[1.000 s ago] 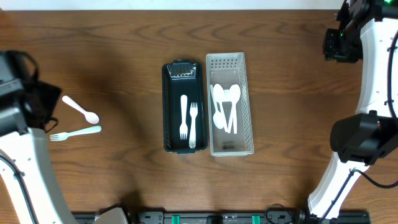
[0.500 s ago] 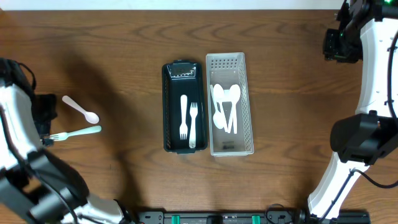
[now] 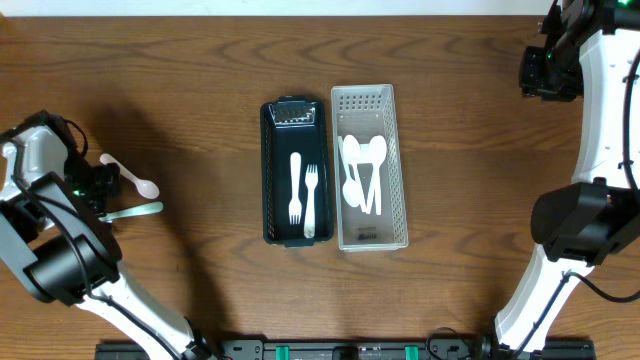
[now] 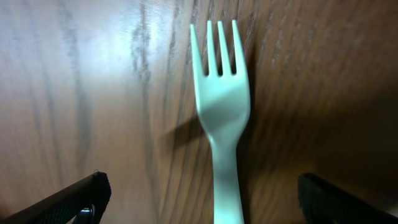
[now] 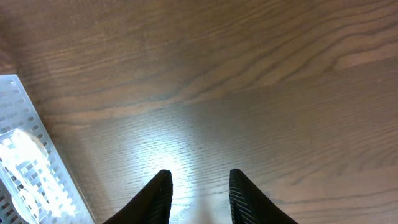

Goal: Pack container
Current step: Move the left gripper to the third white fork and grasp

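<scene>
L gripper [image 4: 202, 190] wide over fork [image 4: 221, 112] — spoon [image 3: 131, 176] beside

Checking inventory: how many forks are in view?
3: two forks in the black tray, one fork on the table by the left pincer. The basket might hide more.

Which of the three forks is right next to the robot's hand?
The loose fork on the table, far left, lying under the open left gripper. The other two forks sit inside the dark tray.
</scene>
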### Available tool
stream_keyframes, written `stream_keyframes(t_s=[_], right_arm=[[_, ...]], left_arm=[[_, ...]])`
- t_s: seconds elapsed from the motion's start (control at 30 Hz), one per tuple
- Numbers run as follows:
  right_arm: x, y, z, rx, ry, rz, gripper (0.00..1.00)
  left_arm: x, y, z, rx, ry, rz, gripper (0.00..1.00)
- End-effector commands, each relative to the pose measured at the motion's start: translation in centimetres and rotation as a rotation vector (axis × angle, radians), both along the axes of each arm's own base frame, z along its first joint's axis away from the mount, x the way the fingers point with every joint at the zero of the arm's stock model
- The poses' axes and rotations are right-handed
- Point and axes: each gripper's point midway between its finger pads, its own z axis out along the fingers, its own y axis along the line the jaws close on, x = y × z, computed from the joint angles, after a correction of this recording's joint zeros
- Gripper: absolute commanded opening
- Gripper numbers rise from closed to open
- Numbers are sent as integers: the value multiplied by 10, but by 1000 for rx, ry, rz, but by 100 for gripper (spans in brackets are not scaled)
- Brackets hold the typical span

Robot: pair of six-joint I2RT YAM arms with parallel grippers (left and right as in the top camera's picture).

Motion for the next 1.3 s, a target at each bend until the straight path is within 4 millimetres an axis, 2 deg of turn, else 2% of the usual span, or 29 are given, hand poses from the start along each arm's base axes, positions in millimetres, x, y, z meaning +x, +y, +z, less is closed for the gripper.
stream_keyframes(t_s=[0.0, 0.3, 0.43, 0.63, 0.8, 1.03, 1.17, 1.27], right_arm=[[-1, 0, 18, -16, -45, 13, 33], [-1, 0, 18, -16, -45, 13, 33], [0, 0, 18, -17, -49, 13, 34], [0, -1, 18, -23, -50, 11, 34], [0, -4, 18, -39, -48, 8, 34], [1, -4, 18, -39, -50, 8, 34], [0, -4, 18, -38, -49, 8, 34], [-1, -4, 18, -38, -45, 8, 34]], left_arm=[[-5, 3, -16, -5, 37, -14, 98], [6, 10, -45, -25, 20, -150, 98], [4, 8, -55, -46, 33, -192, 99], [-3, -8, -69, -115, 31, -183, 100], [-14, -29, -88, -180, 6, -168, 99], [-28, -39, -98, -200, 31, -167, 98], [-28, -39, -98, -200, 32, -167, 85], [-29, -39, -98, -201, 33, -167, 69]])
